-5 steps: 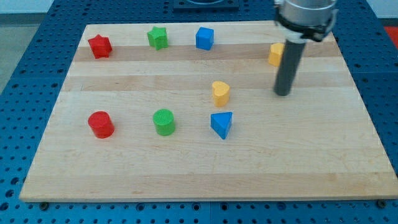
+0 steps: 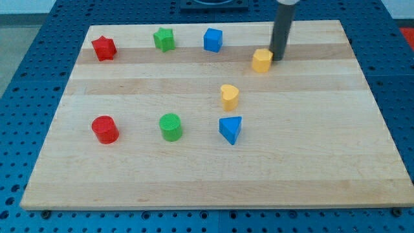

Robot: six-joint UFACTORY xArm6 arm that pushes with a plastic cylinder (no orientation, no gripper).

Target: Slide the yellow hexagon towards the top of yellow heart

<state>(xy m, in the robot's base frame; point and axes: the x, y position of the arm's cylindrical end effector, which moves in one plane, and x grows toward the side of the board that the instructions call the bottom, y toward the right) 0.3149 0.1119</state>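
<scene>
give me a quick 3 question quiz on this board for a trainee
1. True or false: my tip is at the right side of the yellow hexagon.
2. Which block lies nearest below the yellow heart? A red cylinder, B blue triangular block, C green star.
3. Fill in: the block at the top left of the view is a red ____.

Key: 1 true; 2 B, the blue triangular block; 3 star, the red star.

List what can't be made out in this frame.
- Arm: cut off by the view's top edge; only the rod above my tip shows.
- Contact between my tip and the yellow hexagon: they look adjacent, touching unclear.
- Green cylinder: top texture too small to read.
</scene>
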